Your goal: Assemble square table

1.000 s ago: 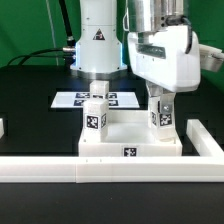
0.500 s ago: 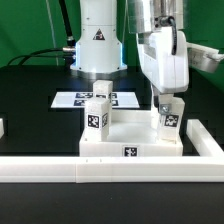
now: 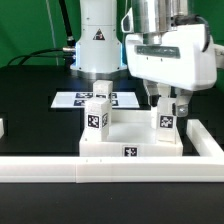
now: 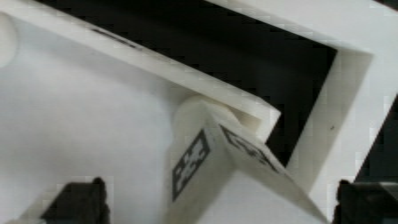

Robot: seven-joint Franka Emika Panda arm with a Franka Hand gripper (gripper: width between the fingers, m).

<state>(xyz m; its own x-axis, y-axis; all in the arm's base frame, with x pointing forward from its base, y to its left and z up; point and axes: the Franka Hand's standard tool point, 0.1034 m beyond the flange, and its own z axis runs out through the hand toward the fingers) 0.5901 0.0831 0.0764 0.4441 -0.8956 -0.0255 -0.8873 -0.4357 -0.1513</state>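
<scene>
The square table's white slab point(image 3: 130, 133) lies upside down on the black board, a tag on its front edge. Three white tagged legs stand on it: one at the front corner on the exterior view's left point(image 3: 96, 118), one behind that point(image 3: 103, 91), and one at the front corner on the right point(image 3: 163, 120). My gripper point(image 3: 165, 103) hangs over the right leg, open, a finger on each side and apart from it. In the wrist view that leg point(image 4: 228, 165) rises from its corner socket between the dark fingertips point(image 4: 80, 200) of the gripper point(image 4: 222, 205).
The marker board point(image 3: 70, 99) lies behind the slab, in front of the robot base point(image 3: 97, 45). A long white rail point(image 3: 100, 171) runs along the front and turns back at the exterior view's right point(image 3: 205, 140). A small white part point(image 3: 2, 128) sits at the left edge.
The gripper has turned about its wrist and opened, letting go of the right leg, which stays upright in its corner. Nothing else has moved.
</scene>
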